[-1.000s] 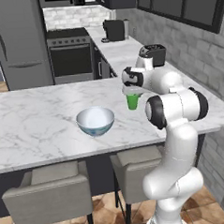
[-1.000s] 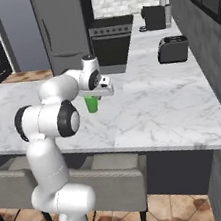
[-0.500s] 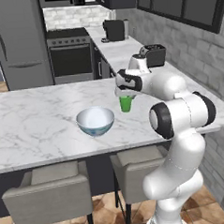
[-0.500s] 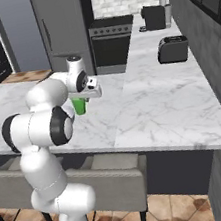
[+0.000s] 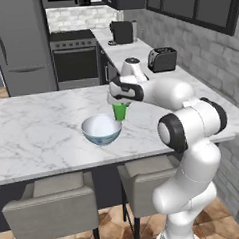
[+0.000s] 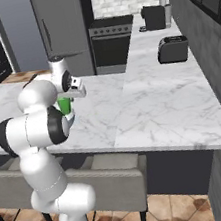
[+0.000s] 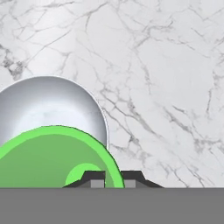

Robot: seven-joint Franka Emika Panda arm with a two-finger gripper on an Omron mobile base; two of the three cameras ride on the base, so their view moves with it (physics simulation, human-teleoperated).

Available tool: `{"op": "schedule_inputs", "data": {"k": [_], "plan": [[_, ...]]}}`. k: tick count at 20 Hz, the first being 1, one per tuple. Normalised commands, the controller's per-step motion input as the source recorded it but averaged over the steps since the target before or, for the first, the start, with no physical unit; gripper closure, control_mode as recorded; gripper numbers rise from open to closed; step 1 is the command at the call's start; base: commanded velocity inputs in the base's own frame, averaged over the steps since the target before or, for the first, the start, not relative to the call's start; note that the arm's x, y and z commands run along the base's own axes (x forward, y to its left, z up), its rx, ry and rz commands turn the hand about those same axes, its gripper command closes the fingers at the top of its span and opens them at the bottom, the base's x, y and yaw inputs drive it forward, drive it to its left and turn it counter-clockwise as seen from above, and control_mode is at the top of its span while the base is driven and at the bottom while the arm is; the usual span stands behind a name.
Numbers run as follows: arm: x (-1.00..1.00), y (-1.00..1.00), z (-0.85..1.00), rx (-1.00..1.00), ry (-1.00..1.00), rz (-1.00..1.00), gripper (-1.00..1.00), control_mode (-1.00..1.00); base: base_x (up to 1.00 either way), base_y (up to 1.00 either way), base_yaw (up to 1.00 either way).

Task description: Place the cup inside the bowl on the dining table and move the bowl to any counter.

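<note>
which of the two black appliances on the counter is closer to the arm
The toaster, squat with top slots; the taller coffee maker stands farther back near the stove.

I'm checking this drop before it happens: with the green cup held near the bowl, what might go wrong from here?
1. In the left base view the small green tumbler hangs beside the wide white bowl's rim, not over its middle; released now, it may land on the marble dining table.
2. The gripper is shut on the tumbler's rim; lowering could knock the bowl aside.
</note>
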Motion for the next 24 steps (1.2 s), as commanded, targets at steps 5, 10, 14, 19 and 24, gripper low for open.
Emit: {"op": "schedule_inputs", "data": {"k": [5,10,14,19,24], "plan": [[0.0,0.58,0.01,0.0,0.0,0.0,1.0,-1.0,0.0,0.0,0.0],[0.07,0.36,0.0,0.0,0.0,0.0,1.0,-1.0,0.0,0.0,0.0],[0.13,0.06,-0.04,0.0,0.0,0.0,1.0,-1.0,0.0,0.0,0.0],[0.0,0.03,-0.21,0.0,0.0,0.0,1.0,-1.0,0.0,0.0,0.0],[0.0,0.17,-0.3,0.01,0.0,0.0,1.0,-1.0,0.0,0.0,0.0]]}}
